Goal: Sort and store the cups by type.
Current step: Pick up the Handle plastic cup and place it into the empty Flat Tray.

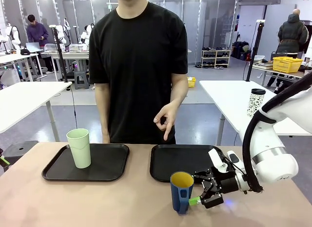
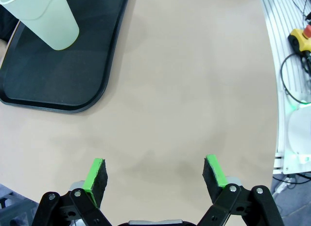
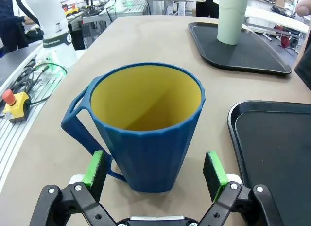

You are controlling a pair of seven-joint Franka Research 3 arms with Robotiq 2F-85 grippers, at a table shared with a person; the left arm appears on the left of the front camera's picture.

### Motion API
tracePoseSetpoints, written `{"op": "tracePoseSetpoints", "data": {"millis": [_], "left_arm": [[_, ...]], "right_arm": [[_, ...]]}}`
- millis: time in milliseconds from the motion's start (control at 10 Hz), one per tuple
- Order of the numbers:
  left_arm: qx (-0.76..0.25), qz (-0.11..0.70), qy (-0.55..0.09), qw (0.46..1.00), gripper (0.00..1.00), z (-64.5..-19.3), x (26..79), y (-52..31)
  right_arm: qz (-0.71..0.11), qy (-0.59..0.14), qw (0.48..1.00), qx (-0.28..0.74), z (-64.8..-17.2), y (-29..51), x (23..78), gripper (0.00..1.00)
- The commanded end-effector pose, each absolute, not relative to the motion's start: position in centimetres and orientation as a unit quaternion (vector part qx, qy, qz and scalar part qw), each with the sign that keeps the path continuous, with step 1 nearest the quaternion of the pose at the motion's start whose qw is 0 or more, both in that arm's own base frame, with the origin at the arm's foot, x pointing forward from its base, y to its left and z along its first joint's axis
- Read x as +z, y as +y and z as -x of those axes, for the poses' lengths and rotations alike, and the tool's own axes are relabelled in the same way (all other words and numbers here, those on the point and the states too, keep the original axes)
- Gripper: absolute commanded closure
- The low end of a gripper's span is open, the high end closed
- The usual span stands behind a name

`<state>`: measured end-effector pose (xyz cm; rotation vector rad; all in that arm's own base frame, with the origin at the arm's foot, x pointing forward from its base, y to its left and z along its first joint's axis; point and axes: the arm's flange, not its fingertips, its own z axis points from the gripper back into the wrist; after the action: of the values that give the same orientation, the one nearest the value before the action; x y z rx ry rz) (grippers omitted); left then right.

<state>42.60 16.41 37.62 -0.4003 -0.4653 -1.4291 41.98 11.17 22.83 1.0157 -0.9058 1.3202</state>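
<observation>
- Two cups were in play, one of each kind: a dark blue mug with a yellow inside, and a tall pale green tumbler.
- Nearest, the mug stood upright on the bare table, just off the near edge of the right-hand tray, not yet stored.
- One gripper had reached it: the right gripper was spread wide around the mug's base, its green pads either side and seemingly not pressing. In the right wrist view the handle sat at about nine o'clock, close by one pad.
- My guess at the risk: closing there could catch the handle, twisting or tipping the mug; a low grip might also let it tilt on lifting.
- Also wide apart and holding nothing, the left gripper hung over bare table, with the tumbler at its eleven o'clock.
- Farther off, two black trays lay side by side; the tumbler stood upright on the left tray.
- Farthest, one person stood behind the trays, a hand hanging above the right tray.
</observation>
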Motion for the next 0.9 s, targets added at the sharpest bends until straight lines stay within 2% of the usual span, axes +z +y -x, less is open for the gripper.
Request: {"op": "tracePoseSetpoints", "data": {"millis": [0,800], "left_arm": [[-0.648,0.184,-0.225,0.705,0.0,-43.0,37.7,16.7],[-0.648,0.184,-0.225,0.705,0.0,-43.0,37.7,16.7]], "right_arm": [[-0.435,-0.406,0.573,0.564,-42.6,12.1,22.2,0.0],[-0.458,-0.407,0.55,0.568,-42.8,14.5,21.6,0.0]]}}
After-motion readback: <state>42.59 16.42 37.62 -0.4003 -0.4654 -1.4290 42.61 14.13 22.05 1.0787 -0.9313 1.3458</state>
